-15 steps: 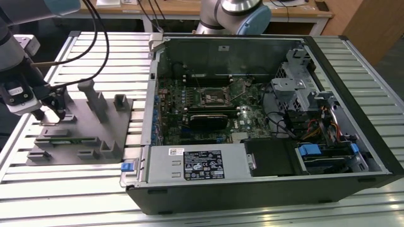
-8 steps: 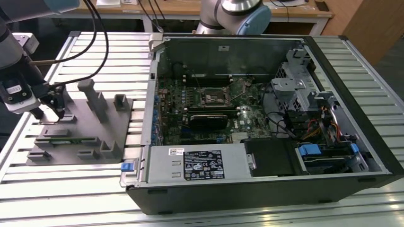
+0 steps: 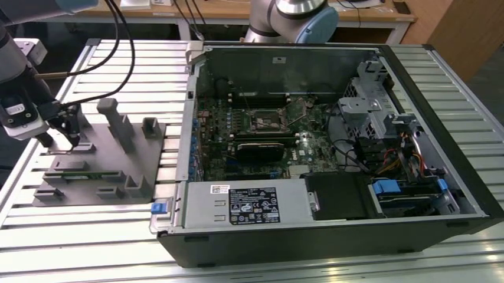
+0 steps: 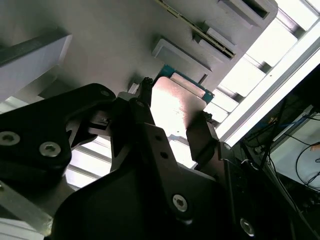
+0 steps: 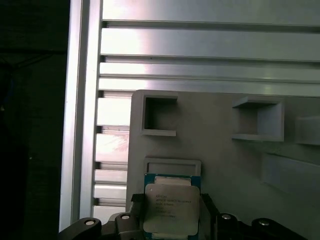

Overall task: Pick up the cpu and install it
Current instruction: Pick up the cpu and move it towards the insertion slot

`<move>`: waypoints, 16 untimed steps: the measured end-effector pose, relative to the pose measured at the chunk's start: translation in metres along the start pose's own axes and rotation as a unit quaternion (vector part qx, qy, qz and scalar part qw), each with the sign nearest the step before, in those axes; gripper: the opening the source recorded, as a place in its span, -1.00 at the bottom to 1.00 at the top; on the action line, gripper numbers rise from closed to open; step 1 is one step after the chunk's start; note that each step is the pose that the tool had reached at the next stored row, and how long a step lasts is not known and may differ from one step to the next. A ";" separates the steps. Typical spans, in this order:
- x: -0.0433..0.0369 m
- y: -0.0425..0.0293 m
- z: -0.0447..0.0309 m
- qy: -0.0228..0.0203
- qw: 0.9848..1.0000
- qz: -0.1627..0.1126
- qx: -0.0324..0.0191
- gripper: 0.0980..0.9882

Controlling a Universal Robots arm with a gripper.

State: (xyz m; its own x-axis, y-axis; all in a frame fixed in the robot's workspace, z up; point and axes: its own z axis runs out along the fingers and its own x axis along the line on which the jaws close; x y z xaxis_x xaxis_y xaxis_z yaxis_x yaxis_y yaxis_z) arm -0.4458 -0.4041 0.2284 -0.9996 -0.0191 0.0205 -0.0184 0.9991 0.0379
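Note:
In both wrist views the cpu shows as a small square chip with a pale silver top and a green board edge. My gripper is shut on it, one black finger pressed to each of two opposite sides. The chip sits just over the grey plastic fixture, beside a shallow rectangular pocket. In the exterior view the gripper hangs low over the fixture at that view's left, well away from the motherboard's dark square socket.
The open computer case lies on the slatted aluminium table, at the exterior view's right. Upright grey blocks rise from the fixture close to the gripper. Black cables trail from the arm. A second arm's base stands behind the case.

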 end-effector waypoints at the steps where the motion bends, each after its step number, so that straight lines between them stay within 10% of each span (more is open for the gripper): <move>1: 0.0000 0.0000 -0.0006 0.000 1.000 0.000 0.000 -0.03; 16: 0.0002 0.0003 -0.0080 0.000 1.000 0.000 0.000 -0.03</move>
State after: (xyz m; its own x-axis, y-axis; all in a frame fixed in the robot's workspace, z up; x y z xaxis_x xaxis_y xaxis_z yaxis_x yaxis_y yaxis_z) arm -0.4458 -0.4041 0.2364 -0.9996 -0.0191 0.0204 -0.0184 0.9991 0.0379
